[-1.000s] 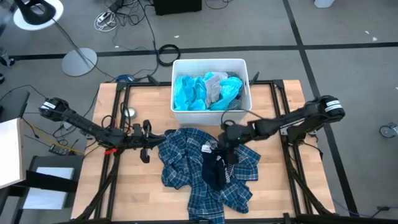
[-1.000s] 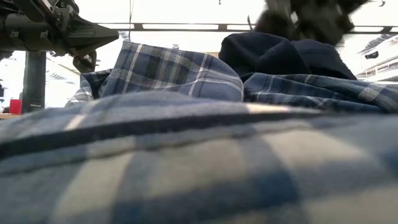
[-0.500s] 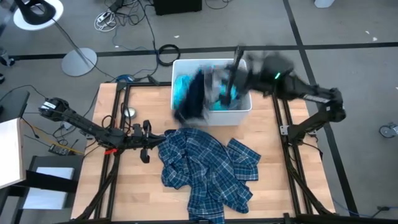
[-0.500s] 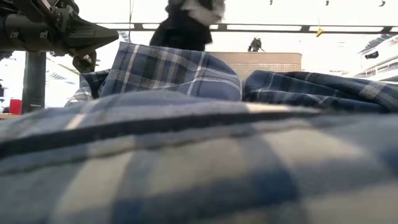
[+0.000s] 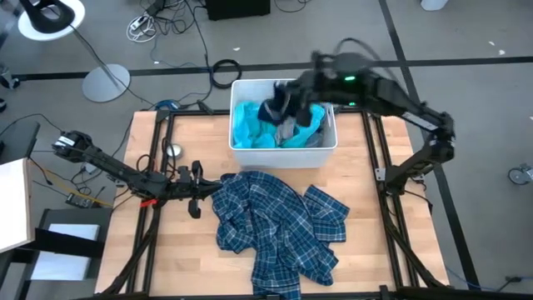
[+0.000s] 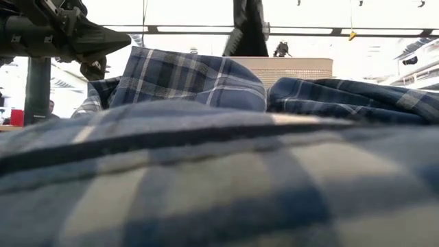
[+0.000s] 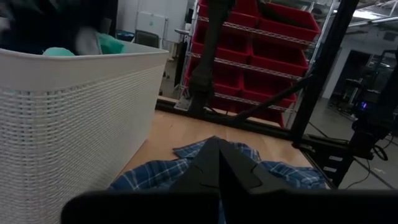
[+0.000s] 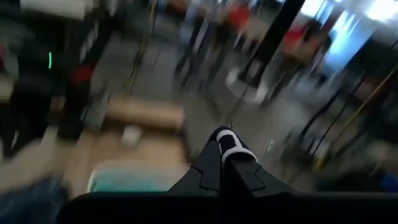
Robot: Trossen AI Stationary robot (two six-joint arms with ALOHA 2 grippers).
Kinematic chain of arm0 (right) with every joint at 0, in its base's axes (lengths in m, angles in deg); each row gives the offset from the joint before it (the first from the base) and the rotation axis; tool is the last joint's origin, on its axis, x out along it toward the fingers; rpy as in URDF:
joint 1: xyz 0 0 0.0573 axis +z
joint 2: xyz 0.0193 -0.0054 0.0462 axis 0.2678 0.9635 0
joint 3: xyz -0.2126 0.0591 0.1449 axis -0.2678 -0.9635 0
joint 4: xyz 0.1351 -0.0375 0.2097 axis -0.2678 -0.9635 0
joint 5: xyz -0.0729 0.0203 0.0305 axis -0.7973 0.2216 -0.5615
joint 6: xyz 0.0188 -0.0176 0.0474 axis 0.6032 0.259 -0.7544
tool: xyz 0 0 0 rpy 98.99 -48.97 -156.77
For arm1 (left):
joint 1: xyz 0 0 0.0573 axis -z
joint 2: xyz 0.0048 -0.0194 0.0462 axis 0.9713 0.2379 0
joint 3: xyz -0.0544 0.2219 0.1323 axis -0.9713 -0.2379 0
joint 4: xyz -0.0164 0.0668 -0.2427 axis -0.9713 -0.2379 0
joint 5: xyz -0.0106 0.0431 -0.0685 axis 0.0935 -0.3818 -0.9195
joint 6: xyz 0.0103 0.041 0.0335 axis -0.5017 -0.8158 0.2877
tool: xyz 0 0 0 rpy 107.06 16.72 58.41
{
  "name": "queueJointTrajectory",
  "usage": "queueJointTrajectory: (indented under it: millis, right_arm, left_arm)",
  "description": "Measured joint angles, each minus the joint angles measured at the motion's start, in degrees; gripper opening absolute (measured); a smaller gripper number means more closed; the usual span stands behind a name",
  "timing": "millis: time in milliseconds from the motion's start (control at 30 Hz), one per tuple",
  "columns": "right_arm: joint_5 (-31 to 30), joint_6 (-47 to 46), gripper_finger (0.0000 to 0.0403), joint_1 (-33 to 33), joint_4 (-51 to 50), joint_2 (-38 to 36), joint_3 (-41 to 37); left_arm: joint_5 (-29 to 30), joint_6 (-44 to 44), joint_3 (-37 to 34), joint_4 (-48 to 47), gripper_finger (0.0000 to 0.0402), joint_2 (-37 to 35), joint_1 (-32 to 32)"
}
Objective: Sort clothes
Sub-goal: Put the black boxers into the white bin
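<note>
A blue-and-white plaid shirt point(image 5: 275, 225) lies in a pile on the wooden table and fills the low view point(image 6: 206, 171). A white bin point(image 5: 283, 157) at the far edge holds a turquoise shirt point(image 5: 250, 125) and a grey garment point(image 5: 288, 125). My right gripper point(image 5: 298, 87) is above the bin, shut, with a dark garment point(image 5: 273, 107) beside it over the bin. The garment shows as a dark hanging strip in the low view point(image 6: 248, 31). My left gripper point(image 5: 208, 190) is shut and empty, level, just left of the plaid pile, pointing at it point(image 7: 217, 149). My right gripper holds the dark garment from above, over the bin. Blur hides the place of contact, so which part it has cannot be told. The garment hangs below the gripper, clear of the table, its lower end at or in the bin.
The bin's woven wall point(image 7: 74, 112) stands close beside my left gripper. A small round metal thing point(image 5: 172, 151) lies on the table's left part. Bare wood shows left and right of the plaid pile. Dark frame rails run along both table sides.
My right gripper has lifted the dark garment off the plaid pile and swung it fast toward the far edge, first over the bin's left part, now over its middle. The plaid pile stays on the table, its middle now uncovered.
</note>
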State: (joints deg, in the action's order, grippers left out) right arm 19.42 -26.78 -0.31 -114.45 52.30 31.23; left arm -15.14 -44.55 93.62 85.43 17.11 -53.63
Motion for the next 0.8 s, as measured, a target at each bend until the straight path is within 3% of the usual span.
queueJointTrajectory:
  millis: [200,400,667,800]
  right_arm:
    - [-1.3,-4.2,0.0008,-2.7,-12.9,10.9,-0.1]
    - [-4.0,-19.9,0.0034,-6.8,-15.4,23.8,-0.1]
    - [9.9,-36.0,0.0118,-13.0,-15.9,37.4,0.0]
    - [13.5,-38.3,0.0163,-13.9,-15.6,42.4,0.3]
  left_arm:
    - [0.0,0.0,0.0,0.2,0.0002,0.0,0.0]
    - [0.0,0.4,0.0,0.1,0.0002,0.0,0.0]
    - [0.0,0.3,0.0,-0.1,0.0002,0.0,0.0]
    - [0.0,0.2,0.0,-0.2,0.0002,0.0,0.0]
